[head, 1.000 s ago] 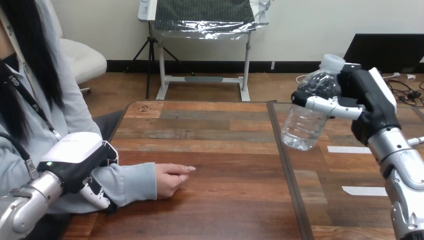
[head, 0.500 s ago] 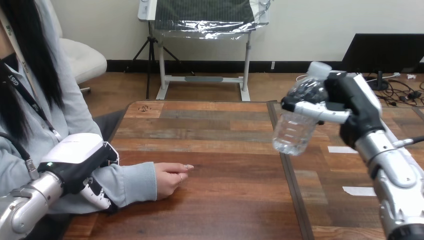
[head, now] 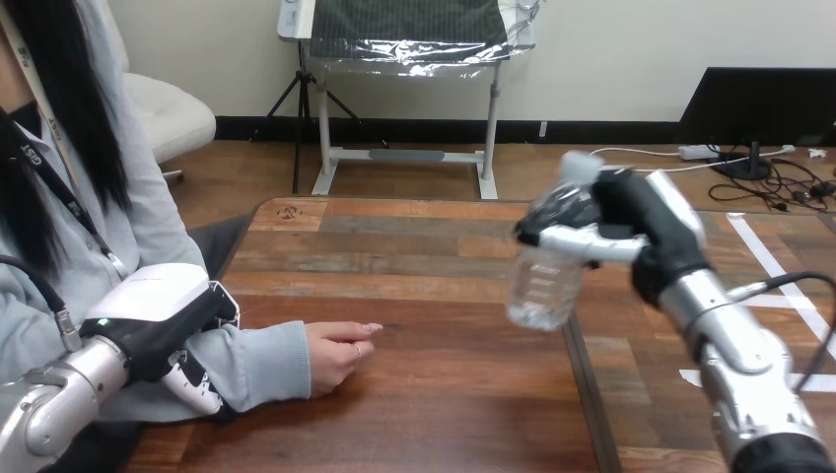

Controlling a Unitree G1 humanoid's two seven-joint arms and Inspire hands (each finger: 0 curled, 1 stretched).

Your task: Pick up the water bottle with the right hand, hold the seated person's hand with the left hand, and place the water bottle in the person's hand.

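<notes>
A clear plastic water bottle (head: 545, 258) with a white cap hangs tilted above the table's middle right, and my right hand (head: 646, 222) is shut on its upper part. At the left, my left hand (head: 158, 320) lies over the person's forearm, its fingers (head: 193, 384) curled round the pale blue sleeve. The person's hand (head: 335, 352) rests on the wooden table (head: 434, 394), loosely curled with a finger pointing right. A wide gap separates it from the bottle, which is to its right and higher.
A dark seam (head: 584, 379) runs front to back through the table under the bottle. A strip of white tape (head: 692, 376) lies on the right section beside my right forearm. The person sits close against the table's left edge.
My right hand has carried the bottle leftward and a little lower, from over the right section to past the seam. The left hand and the person's hand have stayed put.
</notes>
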